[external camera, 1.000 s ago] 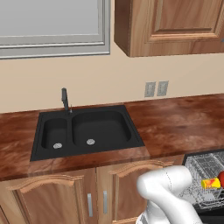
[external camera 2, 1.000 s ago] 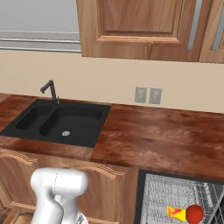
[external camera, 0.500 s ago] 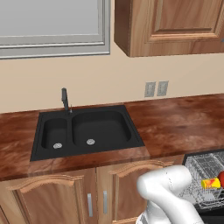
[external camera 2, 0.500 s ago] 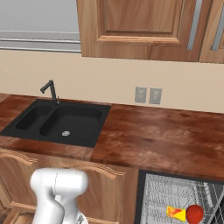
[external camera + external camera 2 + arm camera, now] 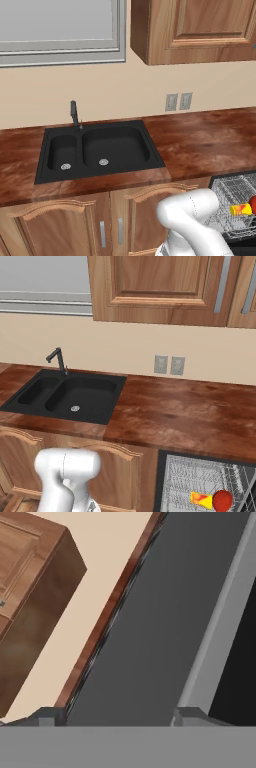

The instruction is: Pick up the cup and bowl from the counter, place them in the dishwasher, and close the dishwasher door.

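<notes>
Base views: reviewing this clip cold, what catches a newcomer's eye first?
The black double sink set into the glossy reddish-brown counter dominates. Next come the yellow cup and red bowl, lying side by side on the wire rack of the open dishwasher at lower right.

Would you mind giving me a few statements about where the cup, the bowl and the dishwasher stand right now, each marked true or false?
1. The cup lies in the dishwasher rack. True.
2. The bowl sits on the counter beside the sink. False: it is in the rack, next to the cup.
3. The dishwasher door is closed. False: the rack is exposed from above.
4. The sink has two basins. True.
5. A faucet stands behind the sink. True.
</notes>
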Controlling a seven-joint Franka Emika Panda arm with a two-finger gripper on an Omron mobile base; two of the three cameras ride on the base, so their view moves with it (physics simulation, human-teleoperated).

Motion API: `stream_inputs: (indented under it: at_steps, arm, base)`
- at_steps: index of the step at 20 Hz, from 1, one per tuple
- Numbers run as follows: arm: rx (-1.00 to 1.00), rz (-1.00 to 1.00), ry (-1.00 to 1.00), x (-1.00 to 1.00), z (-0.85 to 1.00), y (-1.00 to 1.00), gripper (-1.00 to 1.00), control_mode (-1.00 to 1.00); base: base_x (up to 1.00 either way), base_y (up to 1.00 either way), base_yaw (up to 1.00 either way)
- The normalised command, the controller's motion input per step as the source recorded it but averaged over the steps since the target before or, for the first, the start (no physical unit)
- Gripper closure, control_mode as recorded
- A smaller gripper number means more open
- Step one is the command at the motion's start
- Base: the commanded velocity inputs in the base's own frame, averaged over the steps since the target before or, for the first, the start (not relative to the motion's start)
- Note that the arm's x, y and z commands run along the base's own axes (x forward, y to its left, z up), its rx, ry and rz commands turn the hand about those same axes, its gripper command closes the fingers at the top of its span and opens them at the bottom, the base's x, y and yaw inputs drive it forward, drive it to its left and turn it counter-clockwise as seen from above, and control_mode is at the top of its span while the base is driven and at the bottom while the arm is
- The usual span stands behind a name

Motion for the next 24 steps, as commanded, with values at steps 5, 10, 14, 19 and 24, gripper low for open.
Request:
stream_inputs:
  at_steps: [5,10,14,19,24]
  arm:
    - [-0.14,0.04,-0.21,0.27,-0.50,0.00,-1.00,-1.00]
    - [-0.19,0.01,-0.24,0.45,-0.31,0.00,-1.00,-1.00]
    - [-0.18,0.00,-0.25,0.76,-0.06,0.00,-1.00,-1.00]
    - [-0.15,0.00,-0.19,0.90,-0.02,0.02,-1.00,-1.00]
    - [-0.20,0.00,-0.13,0.73,-0.20,0.08,-1.00,-1.00]
  base:
    - [0.00,0.00,0.00]
    - [0.00,0.00,0.00]
    - [0.00,0.00,0.00]
    - [0.00,0.00,0.00]
    - [0.00,0.00,0.00]
